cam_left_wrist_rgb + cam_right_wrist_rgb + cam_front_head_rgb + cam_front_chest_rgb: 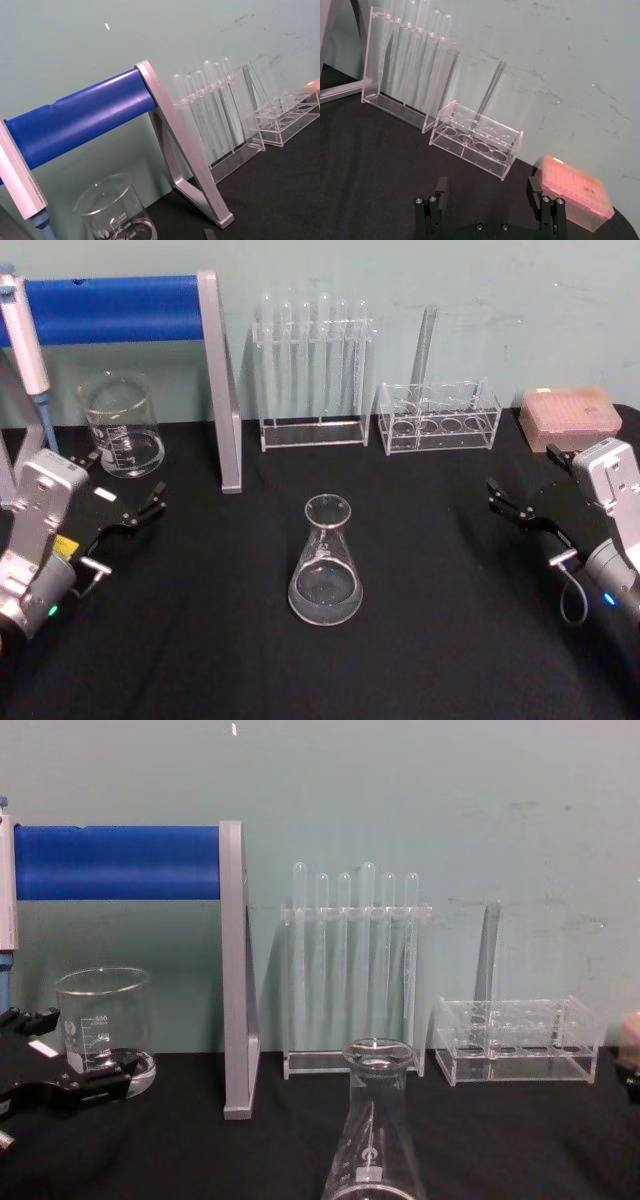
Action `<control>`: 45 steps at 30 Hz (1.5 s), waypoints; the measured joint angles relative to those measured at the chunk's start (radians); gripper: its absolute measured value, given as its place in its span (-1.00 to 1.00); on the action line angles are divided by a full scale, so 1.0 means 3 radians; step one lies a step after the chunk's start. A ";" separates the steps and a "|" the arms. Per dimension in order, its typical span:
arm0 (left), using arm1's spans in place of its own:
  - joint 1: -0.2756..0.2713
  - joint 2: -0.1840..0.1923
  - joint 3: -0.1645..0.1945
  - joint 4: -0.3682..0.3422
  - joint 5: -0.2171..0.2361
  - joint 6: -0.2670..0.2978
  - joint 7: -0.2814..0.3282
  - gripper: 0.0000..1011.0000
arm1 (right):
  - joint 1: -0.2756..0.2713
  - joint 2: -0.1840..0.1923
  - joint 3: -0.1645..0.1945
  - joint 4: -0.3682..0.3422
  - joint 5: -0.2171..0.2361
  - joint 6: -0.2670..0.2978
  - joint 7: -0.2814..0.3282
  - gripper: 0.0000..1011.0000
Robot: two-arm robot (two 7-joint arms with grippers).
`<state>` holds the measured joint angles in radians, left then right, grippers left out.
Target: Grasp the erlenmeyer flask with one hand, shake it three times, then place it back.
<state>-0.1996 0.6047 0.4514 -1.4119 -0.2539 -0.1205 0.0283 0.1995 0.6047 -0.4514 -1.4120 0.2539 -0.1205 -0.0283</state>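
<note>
Black tabletop (430, 640) before a pale green wall: a clear glass conical erlenmeyer flask (325, 568) is standing upright at centre, untouched.
Left black gripper (126, 478) and right black gripper (524, 472) are hovering either side, well apart from it, fingers spread, gripping nothing.

the table (200, 660) is viewed downward from the head, level from the chest; the tube rack (312, 390) at 12 o'clock is shared by all views.

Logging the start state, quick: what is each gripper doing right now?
Left gripper: open, holding nothing.
Right gripper: open, holding nothing.
The erlenmeyer flask stands free between them, ungrasped.
</note>
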 joint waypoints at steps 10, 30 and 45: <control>0.0000 0.0000 0.0000 0.0000 0.0000 0.0000 0.0000 0.98 | 0.0000 0.0000 0.0000 0.0000 0.0000 0.0000 0.0000 0.98; 0.0000 0.0000 0.0000 0.0000 0.0000 0.0000 0.0000 0.98 | -0.0214 0.0159 0.0247 -0.0253 0.0444 -0.0094 0.0700 0.98; 0.0000 0.0000 0.0000 0.0000 0.0000 0.0000 0.0000 0.98 | -0.0434 0.0324 0.0275 -0.0607 0.0854 -0.0119 0.1578 0.98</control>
<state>-0.1995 0.6047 0.4514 -1.4119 -0.2539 -0.1205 0.0283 0.0694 0.7018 -0.3688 -1.5940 0.5100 -0.1563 0.4452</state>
